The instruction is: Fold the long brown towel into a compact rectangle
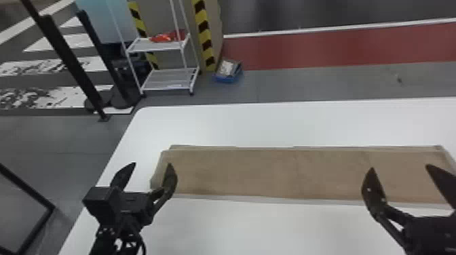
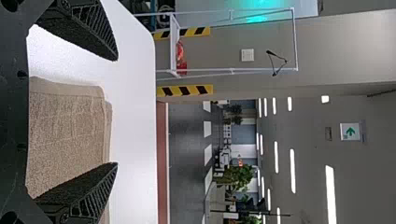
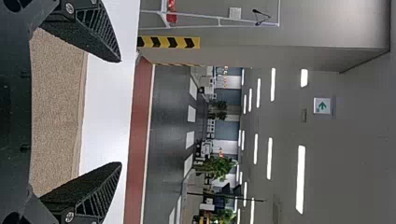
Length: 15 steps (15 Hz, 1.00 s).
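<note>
Brown towel (image 1: 271, 173), laid out as a long flat strip, has its long axis running roughly parallel to the far edge of the white surface (image 1: 254, 125), its left end in from the left edge and short of the far-left corner. Stacked rims along its far side suggest it is already doubled lengthwise, so I judge that the next fold goes across that axis, end toward middle. For the left end, the left pincer (image 1: 149, 165) is nearer: its fingers stand well apart, empty, one seen over the towel and the other outside it. The right pincer (image 1: 400, 167), also spread and holding nothing, hangs over the strip toward its right end. Pinching only the top layer could pull the stack askew.
</note>
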Tool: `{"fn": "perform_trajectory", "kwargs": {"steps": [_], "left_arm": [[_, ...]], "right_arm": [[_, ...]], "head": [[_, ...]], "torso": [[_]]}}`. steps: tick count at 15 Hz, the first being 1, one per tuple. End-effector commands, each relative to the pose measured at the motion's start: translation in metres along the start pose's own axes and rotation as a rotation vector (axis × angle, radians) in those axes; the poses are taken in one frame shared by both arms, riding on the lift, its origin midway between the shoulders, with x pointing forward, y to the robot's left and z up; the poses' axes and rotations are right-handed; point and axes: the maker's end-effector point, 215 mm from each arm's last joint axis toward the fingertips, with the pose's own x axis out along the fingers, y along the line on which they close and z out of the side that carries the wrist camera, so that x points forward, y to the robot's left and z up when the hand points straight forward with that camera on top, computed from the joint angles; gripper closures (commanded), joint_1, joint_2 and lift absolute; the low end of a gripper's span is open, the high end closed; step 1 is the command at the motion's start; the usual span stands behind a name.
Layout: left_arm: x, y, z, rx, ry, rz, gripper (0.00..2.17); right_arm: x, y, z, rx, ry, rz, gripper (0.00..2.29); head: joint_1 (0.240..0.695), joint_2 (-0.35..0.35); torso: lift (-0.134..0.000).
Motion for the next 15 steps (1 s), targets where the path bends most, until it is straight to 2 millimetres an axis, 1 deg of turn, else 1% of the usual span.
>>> {"fn": "perform_trajectory", "kwargs": {"steps": [1, 12, 15], "left_arm": [[-0.0002, 0.0000, -0.0010, -0.001, 0.002, 0.000, 0.08], [0.0010, 0.0002, -0.0022, -0.001, 0.003, 0.000, 0.08], [0.0066, -0.0016, -0.0042, -0.014, 0.024, -0.022, 0.08]], "right_arm": [[-0.0001, 0.0002, -0.0012, 0.001, 0.002, 0.000, 0.10], [-0.0004, 0.0004, -0.0010, 0.002, -0.003, 0.000, 0.10], [-0.0004, 0.0004, -0.0010, 0.002, -0.003, 0.000, 0.10]], "head": [[0.695, 0.208], [0.695, 0.209], [0.695, 0.209]], "torso": [[-0.125], [-0.125], [-0.125]]}}
